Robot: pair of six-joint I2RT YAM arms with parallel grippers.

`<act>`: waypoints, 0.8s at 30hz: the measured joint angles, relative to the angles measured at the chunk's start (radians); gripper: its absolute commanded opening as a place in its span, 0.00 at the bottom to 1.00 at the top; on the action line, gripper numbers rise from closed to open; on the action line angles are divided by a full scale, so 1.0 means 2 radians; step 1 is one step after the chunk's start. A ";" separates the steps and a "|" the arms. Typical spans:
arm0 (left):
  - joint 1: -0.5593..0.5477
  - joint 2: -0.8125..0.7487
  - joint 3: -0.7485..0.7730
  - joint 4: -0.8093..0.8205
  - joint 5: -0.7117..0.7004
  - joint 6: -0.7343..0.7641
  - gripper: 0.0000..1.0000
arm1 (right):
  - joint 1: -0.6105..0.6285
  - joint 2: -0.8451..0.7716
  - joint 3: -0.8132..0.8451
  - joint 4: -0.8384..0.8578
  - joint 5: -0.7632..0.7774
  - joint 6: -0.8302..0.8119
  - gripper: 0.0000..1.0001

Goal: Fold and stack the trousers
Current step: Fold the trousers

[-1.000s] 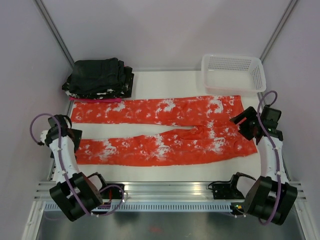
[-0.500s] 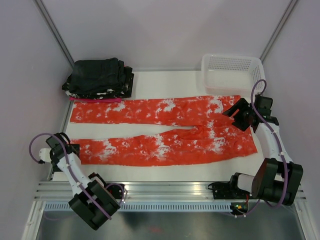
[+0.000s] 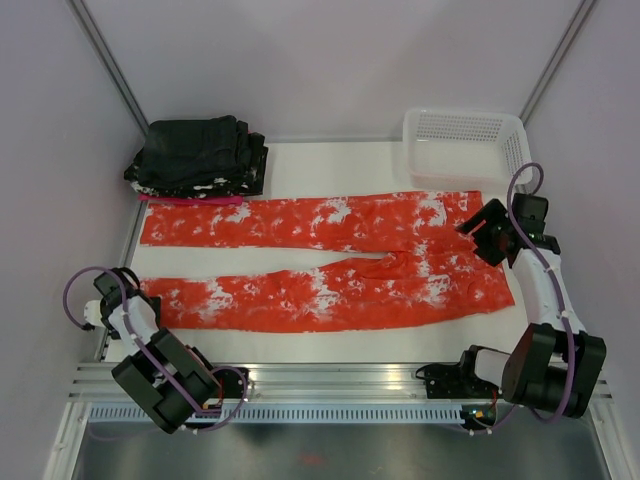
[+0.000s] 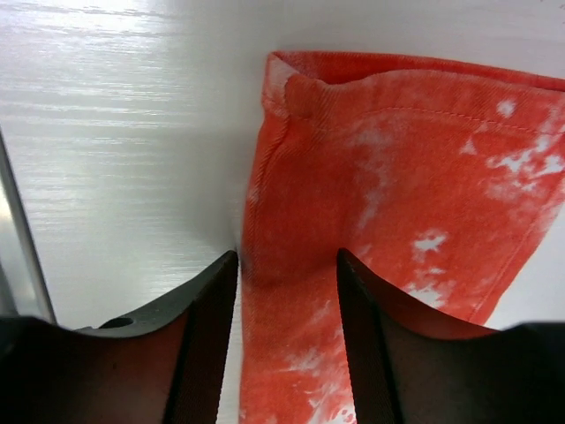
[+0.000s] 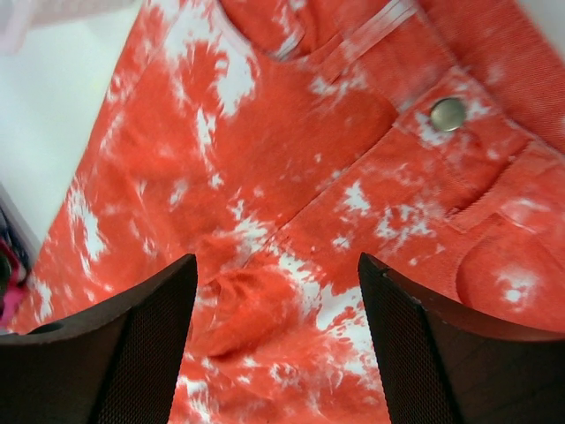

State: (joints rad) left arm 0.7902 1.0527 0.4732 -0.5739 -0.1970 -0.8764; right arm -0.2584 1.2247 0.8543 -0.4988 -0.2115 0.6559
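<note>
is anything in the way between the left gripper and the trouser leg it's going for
Nothing visible. The left gripper is right at the hem of the trousers, its open jaws straddling the edge of the leg, with only bare table beside it.

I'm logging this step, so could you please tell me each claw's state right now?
Left claw: open, fingers either side of the trousers' leg edge, nothing gripped.
Right claw: open above the trousers' waist, holding nothing.

My left end effector (image 4: 285, 258) has moved to the near-leg hem of the bright orange-red, white-splotched soft fabric trousers (image 3: 300, 225), its jaws narrowed. My right end effector (image 5: 276, 262) has shifted farther over the waist.
</note>
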 measured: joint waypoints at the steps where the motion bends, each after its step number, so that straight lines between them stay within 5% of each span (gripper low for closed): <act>1: 0.000 0.002 -0.001 0.006 0.004 -0.001 0.53 | -0.001 -0.007 0.000 -0.002 0.011 0.010 0.80; 9: 0.000 0.057 0.022 0.027 0.016 -0.001 0.27 | -0.031 -0.115 -0.021 -0.066 0.120 0.113 0.83; 16: 0.000 0.059 0.023 0.027 0.018 -0.010 0.04 | -0.038 -0.055 -0.030 -0.138 0.186 0.148 0.90; 24: 0.000 0.069 0.030 0.022 0.021 -0.016 0.02 | -0.061 -0.065 -0.096 -0.166 0.183 0.182 0.90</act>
State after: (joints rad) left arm 0.7910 1.1908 0.5327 -0.5301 -0.1555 -0.9092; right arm -0.3801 1.0954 0.6621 -0.8299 0.1555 1.0199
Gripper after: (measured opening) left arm 0.062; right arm 0.904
